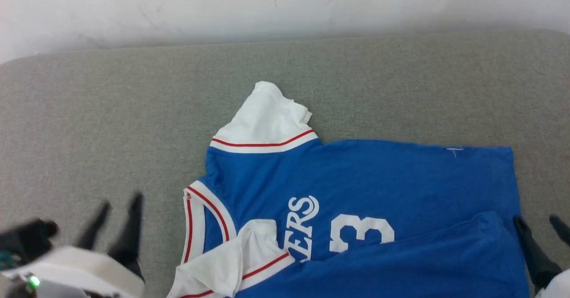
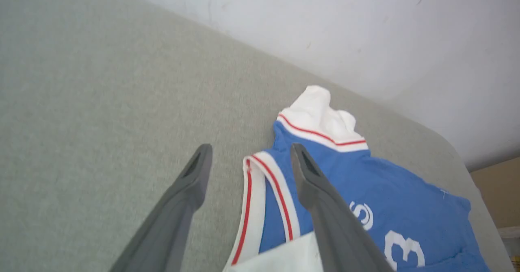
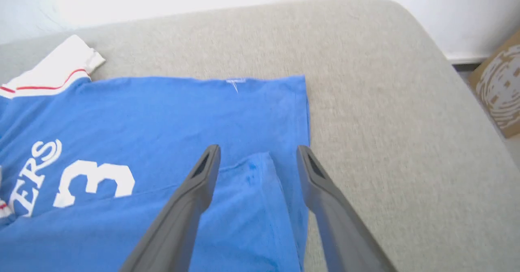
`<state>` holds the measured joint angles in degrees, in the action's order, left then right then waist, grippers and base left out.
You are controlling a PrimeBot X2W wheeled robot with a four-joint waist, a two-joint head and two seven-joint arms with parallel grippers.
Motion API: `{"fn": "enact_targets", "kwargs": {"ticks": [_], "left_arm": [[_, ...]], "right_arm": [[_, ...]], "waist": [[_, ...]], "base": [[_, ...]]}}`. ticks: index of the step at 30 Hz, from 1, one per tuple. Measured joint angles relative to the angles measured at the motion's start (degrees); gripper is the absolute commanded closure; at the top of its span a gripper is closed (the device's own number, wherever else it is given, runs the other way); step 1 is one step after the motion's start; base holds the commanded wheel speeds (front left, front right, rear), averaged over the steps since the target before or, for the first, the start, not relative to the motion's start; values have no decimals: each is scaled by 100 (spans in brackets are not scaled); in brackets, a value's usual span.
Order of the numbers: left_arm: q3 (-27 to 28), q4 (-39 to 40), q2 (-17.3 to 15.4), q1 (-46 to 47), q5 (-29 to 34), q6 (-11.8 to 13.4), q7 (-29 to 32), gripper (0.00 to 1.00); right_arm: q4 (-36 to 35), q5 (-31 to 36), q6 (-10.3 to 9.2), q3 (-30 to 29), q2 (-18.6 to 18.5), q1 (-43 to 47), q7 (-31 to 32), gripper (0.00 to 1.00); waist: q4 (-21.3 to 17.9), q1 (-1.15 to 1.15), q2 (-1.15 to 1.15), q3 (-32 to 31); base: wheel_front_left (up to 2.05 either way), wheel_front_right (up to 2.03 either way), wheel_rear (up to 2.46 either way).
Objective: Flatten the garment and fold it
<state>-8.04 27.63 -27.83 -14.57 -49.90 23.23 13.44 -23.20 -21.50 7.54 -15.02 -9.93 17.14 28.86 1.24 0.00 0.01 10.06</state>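
Left gripper (image 1: 121,203) hangs open and empty near the shirt (image 1: 365,177) collar; right gripper (image 1: 536,221) hangs open, empty, over its folded hem

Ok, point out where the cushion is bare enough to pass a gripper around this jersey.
Bare grey cushion lies left of the garment, around the left gripper, and in a band between its far edge and the wall. Crowded: the near right, where the folded flap and right gripper sit close.

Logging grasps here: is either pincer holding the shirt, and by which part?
Nothing is held: the left pincer and right pincer are both open, gripping no part of the shirt.
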Motion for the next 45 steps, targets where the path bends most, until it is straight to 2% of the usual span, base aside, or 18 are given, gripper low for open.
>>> {"fn": "enact_targets", "kwargs": {"ticks": [3, 6, 9, 12, 17, 19, 22, 26, 31, 37, 41, 42, 43, 44, 45], "left_arm": [[181, 254, -170, 692, 517, -68, -479, 0], [55, 265, -443, 1554, 973, -342, -612, 0], [-175, 32, -630, 2588, 1206, -636, -487, 0], [-532, -404, -789, 3707, 1382, -953, -80, 0], [-1135, -1371, -825, 5418, 1457, -1571, 803, 0], [-1399, -1748, -816, 5876, 1401, -1864, 1245, 0], [-1674, -2251, -750, 6319, 1149, -2142, 1922, 0], [-1836, -2695, -699, 6679, 893, -2349, 2524, 0], [-1973, -3060, -687, 6910, 702, -2465, 3023, 0], [-2097, -3315, -723, 6969, 558, -2442, 3594, 0], [-2146, -3341, -803, 6956, 534, -2363, 3750, 0], [-2150, -3340, -827, 6953, 534, -2359, 3755, 10], [-2148, -3339, -839, 6948, 533, -2336, 3754, 59], [-2148, -3332, -844, 6939, 533, -2325, 3745, 96], [-2150, -3311, -848, 6913, 532, -2327, 3735, 100]], "right_arm": [[-225, 208, 0, 118, 71, -221, -328, 0], [-375, 448, 0, 274, 69, -414, -578, 0], [-449, 598, 0, 414, 93, -675, -781, 0], [-449, 697, 0, 545, 120, -905, -910, 0], [-290, 788, 0, 792, 136, -1213, -1056, 0], [-203, 794, 0, 853, 148, -1328, -1135, 0], [-86, 823, 0, 951, 154, -1447, -1195, 0], [-9, 825, 0, 1053, 163, -1508, -1218, 0], [31, 825, 0, 1115, 149, -1638, -1234, 0], [40, 825, 0, 1113, 144, -1692, -1243, 0], [44, 824, 0, 1110, 124, -1723, -1241, 0], [47, 824, 0, 1114, 122, -1740, -1241, 0], [47, 824, 0, 1115, 122, -1764, -1240, 0], [45, 824, 0, 1113, 121, -1789, -1240, 0], [44, 824, 0, 1111, 121, -1808, -1240, 0]], "waist": [[-38, 1, 0, 109], [-84, 1, 0, 267], [-135, 1, 0, 472], [-196, 2, 0, 717], [-319, 2, 0, 1163], [-381, 2, 0, 1330], [-486, 3, 0, 1565], [-630, 2, 0, 1836], [-804, 1, 0, 2128], [-975, 1, -1, 2387], [-1061, 1, -2, 2480], [-1080, 1, -2, 2492], [-1098, 0, -1, 2502], [-1112, 0, -1, 2509], [-1119, 0, -1, 2511]], "base": [[0, 0, 0], [0, 0, 0], [0, 0, 0], [0, 0, 0], [0, 0, 0], [0, 0, 0], [0, 0, 0], [0, 0, 0], [0, 0, 0], [0, 0, 0], [0, 0, 0], [0, 0, 0], [0, 0, 0], [0, 0, 0], [0, 0, 0]]}}
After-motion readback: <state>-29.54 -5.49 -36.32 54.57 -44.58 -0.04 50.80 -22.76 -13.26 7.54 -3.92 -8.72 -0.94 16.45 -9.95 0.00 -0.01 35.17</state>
